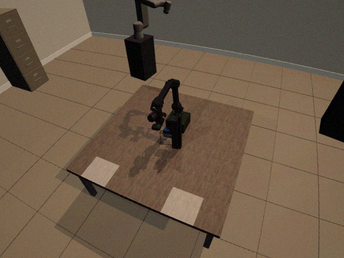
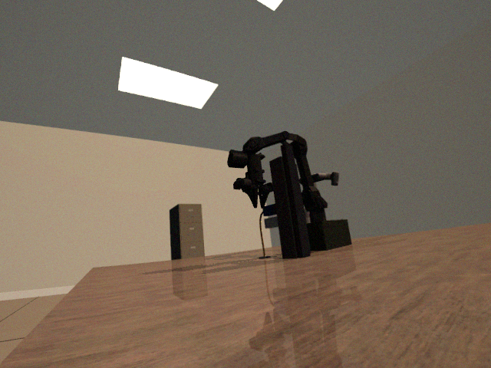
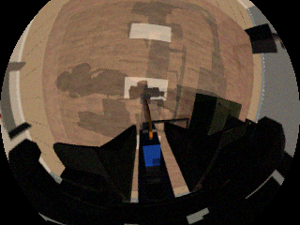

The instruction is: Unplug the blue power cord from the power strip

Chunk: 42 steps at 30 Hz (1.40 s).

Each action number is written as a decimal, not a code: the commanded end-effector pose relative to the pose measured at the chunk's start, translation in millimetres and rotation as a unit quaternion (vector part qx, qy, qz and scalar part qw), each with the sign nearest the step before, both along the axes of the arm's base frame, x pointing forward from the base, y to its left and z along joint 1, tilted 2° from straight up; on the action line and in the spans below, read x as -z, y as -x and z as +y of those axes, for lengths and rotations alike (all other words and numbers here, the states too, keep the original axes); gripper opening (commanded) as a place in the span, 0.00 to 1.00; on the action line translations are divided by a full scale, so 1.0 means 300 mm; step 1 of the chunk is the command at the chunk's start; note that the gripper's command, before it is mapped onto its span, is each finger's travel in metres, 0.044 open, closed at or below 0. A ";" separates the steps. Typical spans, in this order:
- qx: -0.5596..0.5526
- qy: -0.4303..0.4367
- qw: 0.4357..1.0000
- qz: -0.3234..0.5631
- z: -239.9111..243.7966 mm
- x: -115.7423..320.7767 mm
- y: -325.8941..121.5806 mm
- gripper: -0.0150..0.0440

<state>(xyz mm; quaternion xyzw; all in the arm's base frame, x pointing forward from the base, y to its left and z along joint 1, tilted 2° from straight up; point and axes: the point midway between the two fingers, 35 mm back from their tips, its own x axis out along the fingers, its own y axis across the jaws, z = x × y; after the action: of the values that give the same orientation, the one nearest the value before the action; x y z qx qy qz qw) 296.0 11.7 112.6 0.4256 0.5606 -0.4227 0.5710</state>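
The blue plug (image 1: 166,130) (image 2: 269,209) (image 3: 151,155) sits against the side of the tall, dark upright power strip (image 1: 176,136) (image 2: 293,225), well above the table. Its thin cord (image 2: 261,233) (image 3: 148,112) hangs from the plug's outer end down to the table. My gripper (image 2: 258,206) (image 3: 150,126) points down and is partly open, with nothing held. Its fingertips are close to the plug's cord end, and in the wrist view the plug shows between the two fingers. The exterior view does not show whether they touch it. The strip hides part of the plug's inner end there.
A grey-blue block (image 2: 271,222) juts out just below the plug. A dark green box (image 1: 186,122) (image 2: 337,233) (image 3: 202,112) stands behind the strip, by my arm's base. Two pale sheets (image 1: 100,170) (image 1: 183,205) lie along the table's front edge.
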 end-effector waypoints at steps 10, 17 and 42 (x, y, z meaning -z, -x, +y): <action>0.001 0.005 1.000 0.006 0.047 0.004 0.011 0.53; 0.001 0.004 1.000 0.006 0.084 0.005 0.022 0.53; 0.000 0.003 1.000 0.008 0.132 0.037 0.040 0.44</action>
<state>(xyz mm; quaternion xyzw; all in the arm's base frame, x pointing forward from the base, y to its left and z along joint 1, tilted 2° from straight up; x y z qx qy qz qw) 284.0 51.4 100.8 0.4204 0.5640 -0.4275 0.5678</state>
